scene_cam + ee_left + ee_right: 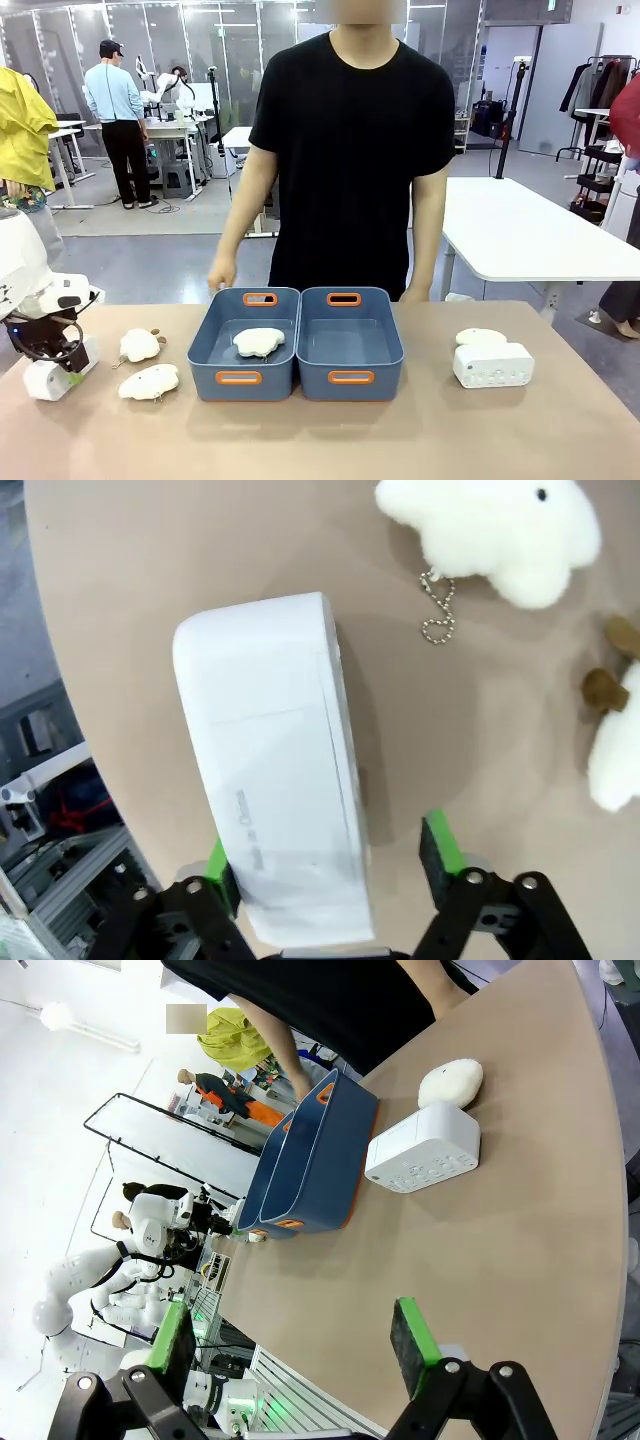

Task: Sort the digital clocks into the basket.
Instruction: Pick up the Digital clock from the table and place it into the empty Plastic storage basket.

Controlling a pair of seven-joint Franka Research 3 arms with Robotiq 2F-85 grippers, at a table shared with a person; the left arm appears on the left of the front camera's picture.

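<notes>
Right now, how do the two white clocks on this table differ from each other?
The left clock lies at the left edge of the table, between the fingers of the left claw; the right clock sits on the right side, beside a plush toy. The right clock shows its row of buttons; the left clock shows a plain side. Both are white, rounded boxes.

In the left wrist view, the near end of the clock (pixel 275 770) is in view between the left gripper's fingers, and its grey print is too blurred to read. One green pad (pixel 217 865) sits half behind the clock's edge, possibly touching it. A plush toy (pixel 615 740) is cut off by the right edge. In the front view, the second clock (pixel 493 365) hides part of a cream toy (pixel 481 337).
</notes>
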